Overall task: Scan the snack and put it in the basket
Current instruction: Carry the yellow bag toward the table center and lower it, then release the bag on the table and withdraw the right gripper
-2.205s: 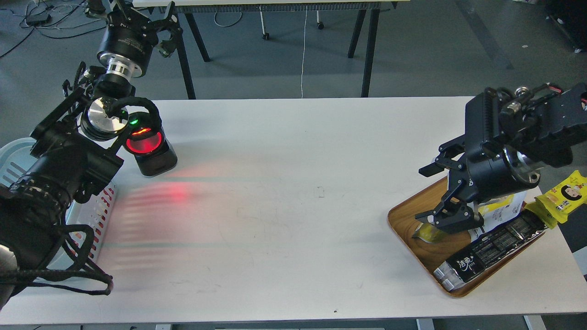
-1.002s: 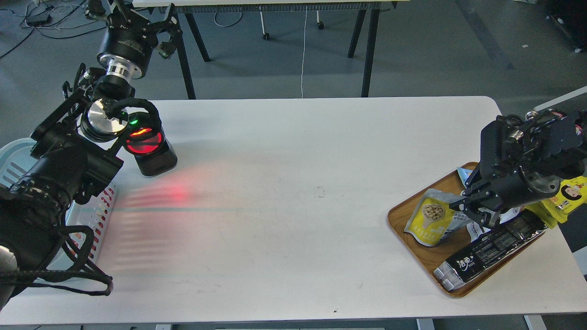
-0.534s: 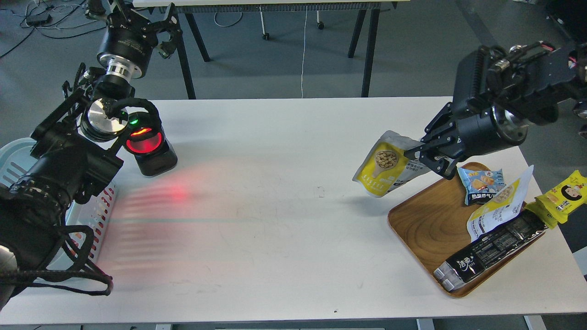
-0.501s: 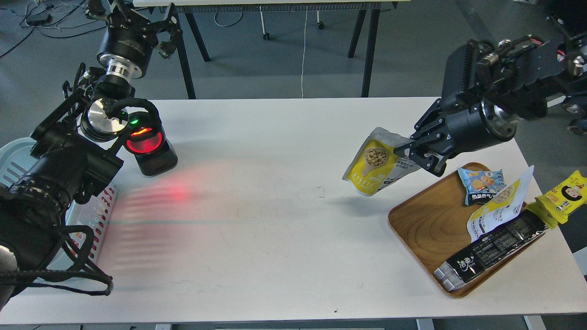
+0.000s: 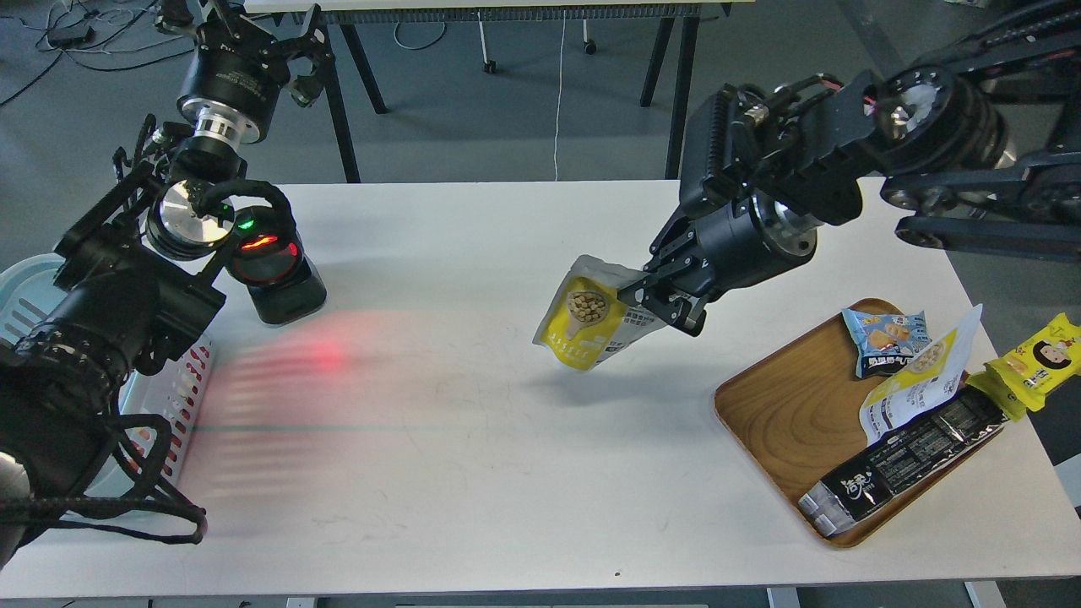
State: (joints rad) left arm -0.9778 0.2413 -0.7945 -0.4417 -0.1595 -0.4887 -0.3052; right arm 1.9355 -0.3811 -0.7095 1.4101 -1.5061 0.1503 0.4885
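Observation:
The snack (image 5: 587, 325), a small yellow pouch with a round picture of beige balls, hangs tilted above the middle of the white table. My right gripper (image 5: 654, 304) is shut on its upper right edge and holds it in the air. The pale blue basket (image 5: 24, 291) stands at the table's left edge, mostly hidden behind my left arm. My left gripper (image 5: 262, 38) is raised at the far left above the table's back edge, fingers spread, empty.
A black scanner (image 5: 274, 270) with a red window stands at the back left and casts red light on the table (image 5: 325, 355). A wooden tray (image 5: 777, 414) at the right holds a blue packet (image 5: 887, 338), a yellow-and-white flat pouch (image 5: 916, 384) and a black packet (image 5: 904, 460). A bright yellow cartoon-face packet (image 5: 1043, 359) lies beside it.
My right gripper closed on the snack in the tray, lifted it, and carried it left over the table's middle. The left arm has not moved.

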